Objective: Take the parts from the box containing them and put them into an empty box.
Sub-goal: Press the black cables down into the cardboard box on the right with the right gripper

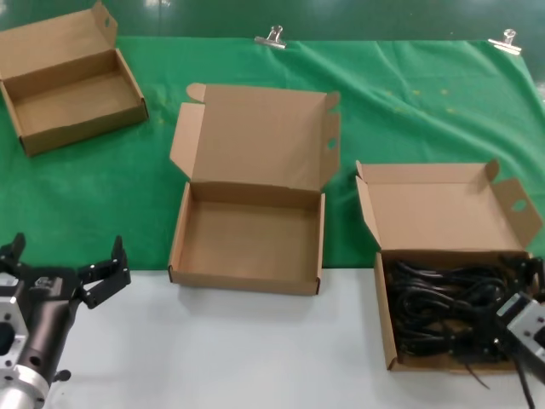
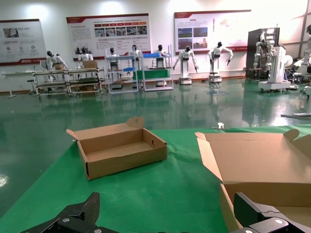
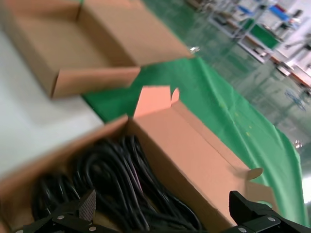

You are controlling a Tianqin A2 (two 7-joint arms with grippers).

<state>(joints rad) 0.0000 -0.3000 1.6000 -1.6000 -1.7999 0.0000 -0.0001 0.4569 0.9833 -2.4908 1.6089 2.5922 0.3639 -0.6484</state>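
At 4 o'clock on the table (image 1: 255, 349): right gripper (image 1: 521, 334) spread wide over black power cords (image 1: 443, 307) in their box (image 1: 443, 213) | empty box (image 1: 251, 243) at centre | left gripper (image 1: 64, 273) wide, idle at 8 o'clock
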